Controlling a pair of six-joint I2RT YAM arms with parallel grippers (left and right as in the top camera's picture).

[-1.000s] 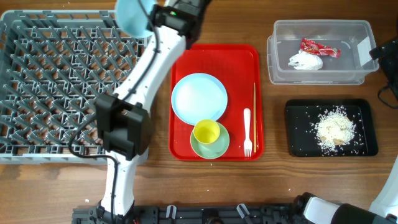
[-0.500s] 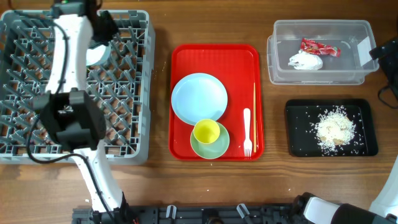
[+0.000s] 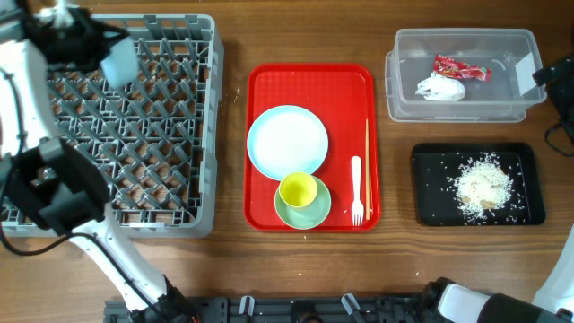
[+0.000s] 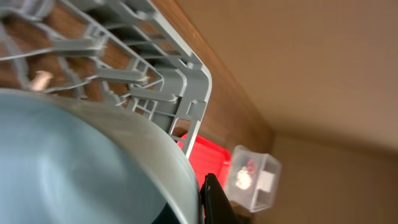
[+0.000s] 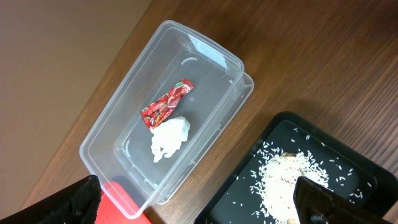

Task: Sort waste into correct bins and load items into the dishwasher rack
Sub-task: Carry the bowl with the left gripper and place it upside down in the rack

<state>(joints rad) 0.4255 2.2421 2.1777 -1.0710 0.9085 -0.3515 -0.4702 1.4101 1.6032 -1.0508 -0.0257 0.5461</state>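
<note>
Left gripper, clamped on the bowl, has moved left across the rack. Right gripper jaws stay apart.

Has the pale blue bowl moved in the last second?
Yes. In the overhead view the pale blue bowl has shifted left, from the dishwasher rack's far right corner to above its pegs.

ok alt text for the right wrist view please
Looking down on a clear plastic tub holding a red snack wrapper and a crumpled white tissue, on a wooden table. To its lower right, a black tray carries scattered white rice; a red tray corner shows bottom left.
</note>
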